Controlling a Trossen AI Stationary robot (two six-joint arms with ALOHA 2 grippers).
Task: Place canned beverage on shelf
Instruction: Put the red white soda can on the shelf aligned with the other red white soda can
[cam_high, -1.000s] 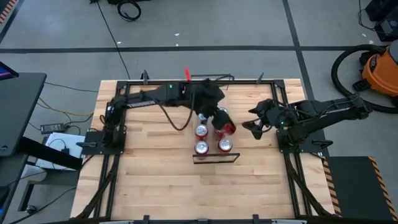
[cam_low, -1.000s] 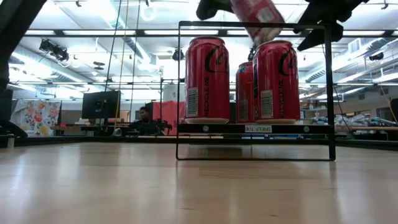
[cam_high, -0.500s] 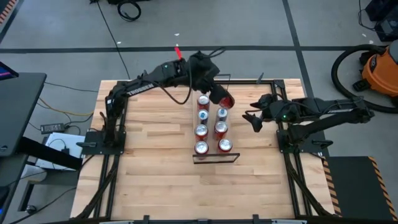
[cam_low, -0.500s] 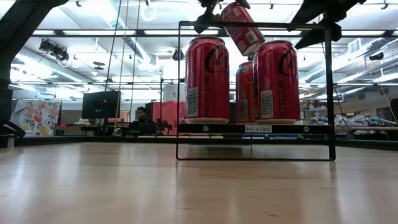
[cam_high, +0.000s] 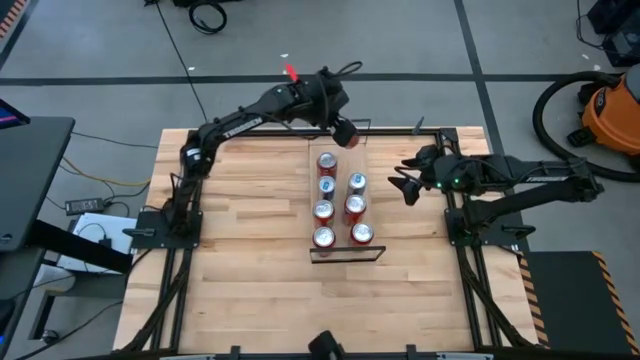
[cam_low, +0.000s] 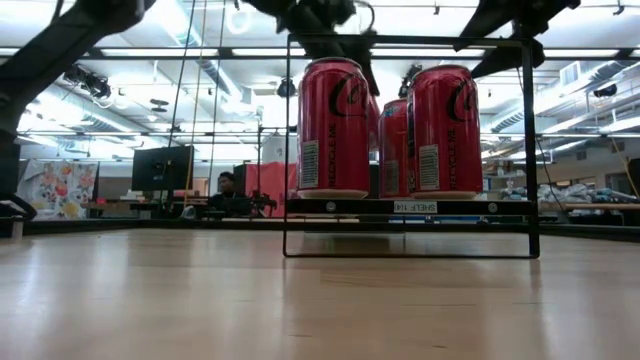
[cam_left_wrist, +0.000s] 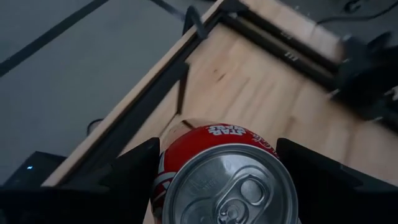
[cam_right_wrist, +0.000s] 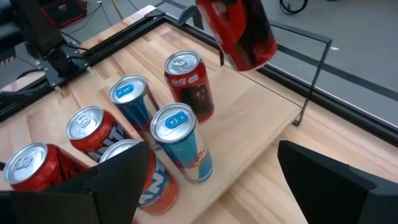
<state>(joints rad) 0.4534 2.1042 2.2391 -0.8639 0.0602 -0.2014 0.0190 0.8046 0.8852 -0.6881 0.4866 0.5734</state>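
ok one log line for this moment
left claw: holds red soda can above narrow light-wood shelf's far end | right claw: open, waiting beside shelf

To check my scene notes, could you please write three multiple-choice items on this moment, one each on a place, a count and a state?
1. Where is the red can that the left end effector holds?
A) Lifted at the far end of the shelf
B) Lying on the floor
C) Standing at the table's near edge

2. How many cans stand on the shelf?
A) Three
B) Seven
C) Ten

3. What state is the right end effector in?
A) Shut on a blue can
B) Open and empty
C) Pressing on the shelf

Answers: 1 A, the high view shows it at the shelf's far end; 2 B, four stand in one row and three in the other; 3 B, its fingers are spread beside the shelf with nothing between them.
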